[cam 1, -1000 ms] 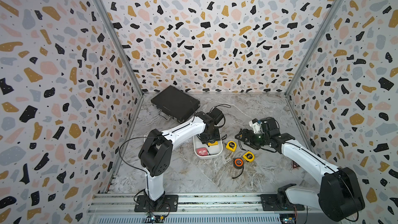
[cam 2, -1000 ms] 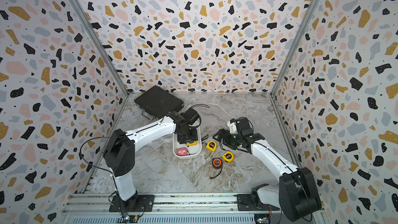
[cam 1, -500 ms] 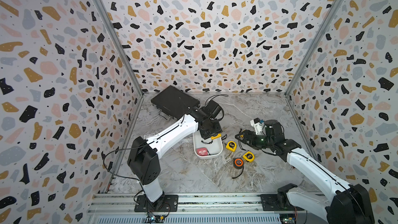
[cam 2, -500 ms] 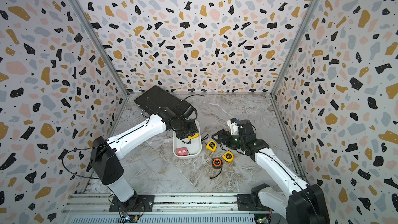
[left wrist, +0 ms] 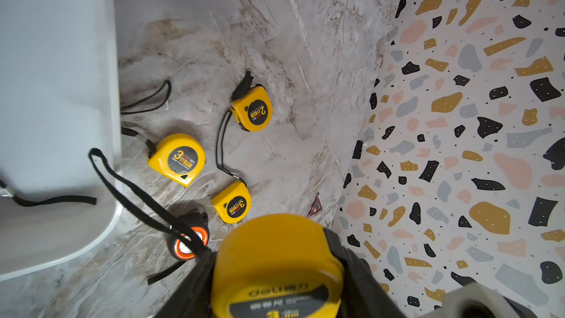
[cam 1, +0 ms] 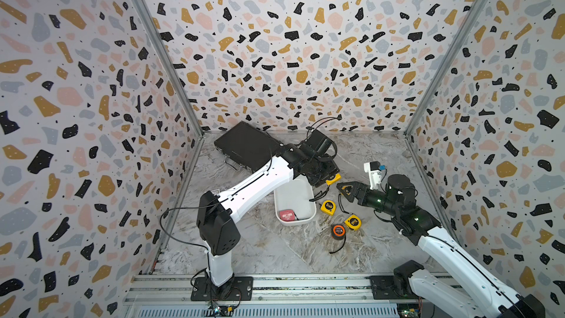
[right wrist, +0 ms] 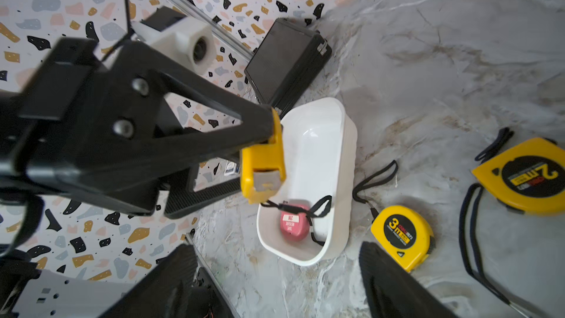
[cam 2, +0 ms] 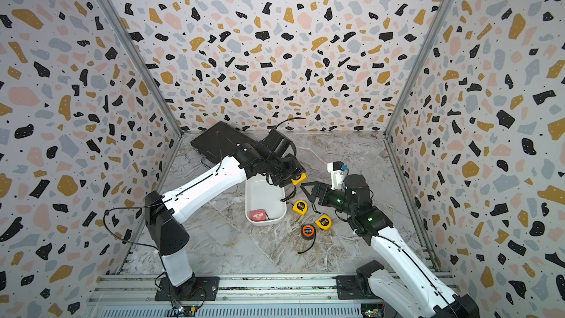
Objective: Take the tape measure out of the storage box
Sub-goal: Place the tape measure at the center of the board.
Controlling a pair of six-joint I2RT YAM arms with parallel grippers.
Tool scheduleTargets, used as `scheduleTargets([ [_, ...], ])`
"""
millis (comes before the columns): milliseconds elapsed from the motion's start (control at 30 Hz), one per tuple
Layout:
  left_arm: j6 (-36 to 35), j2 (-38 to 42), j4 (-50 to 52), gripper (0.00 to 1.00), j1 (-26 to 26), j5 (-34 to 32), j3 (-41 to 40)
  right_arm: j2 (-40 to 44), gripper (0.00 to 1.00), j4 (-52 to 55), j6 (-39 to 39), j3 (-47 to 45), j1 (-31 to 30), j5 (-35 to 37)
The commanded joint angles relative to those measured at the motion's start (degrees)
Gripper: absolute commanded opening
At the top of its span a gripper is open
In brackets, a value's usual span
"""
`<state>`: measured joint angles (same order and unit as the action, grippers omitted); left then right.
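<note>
Left pincer [cam 1: 329, 179] pinched the tape measure [right wrist: 263, 163] by its hard, likely slick case, strap [left wrist: 137, 195] dangling below; right pincer [cam 1: 344, 191] stood spread

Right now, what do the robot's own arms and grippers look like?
Both arms, left arm and right arm, have white links between chunky black joints. Loose black cable loops off the left one; green lights glow on the right. The left gripper and right gripper are black, with triangular open-framed fingers and visible screws.
</note>
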<state>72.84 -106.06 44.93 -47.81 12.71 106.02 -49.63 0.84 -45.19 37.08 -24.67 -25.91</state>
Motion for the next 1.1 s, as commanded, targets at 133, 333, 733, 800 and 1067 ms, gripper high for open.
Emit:
scheduleTargets([
  [133, 5.0, 0.0, -5.2, 0.00, -1.4, 4.7, 2.3, 0.4, 0.86, -4.2, 0.4, 0.0, -0.2, 4.3],
  [333, 7.3, 1.6, -8.3, 0.00, -1.8, 7.2, 0.9, -0.8, 0.78, -6.2, 0.0, -0.1, -0.1, 4.9],
  [733, 9.2, 3.6, -11.0, 0.00, -2.2, 9.3, -3.0, -0.9, 0.33, -7.2, -0.6, 0.0, 0.0, 5.5],
  [800, 9.2, 3.5, -11.5, 0.00, -2.2, 9.5, -3.4, -0.4, 0.25, -6.8, -0.9, -0.2, 0.1, 5.9],
  [1067, 6.2, 2.4, -11.9, 0.83, -2.3, 9.6, -2.4, 0.4, 0.15, -2.5, -1.1, -0.1, 4.8, 4.3],
])
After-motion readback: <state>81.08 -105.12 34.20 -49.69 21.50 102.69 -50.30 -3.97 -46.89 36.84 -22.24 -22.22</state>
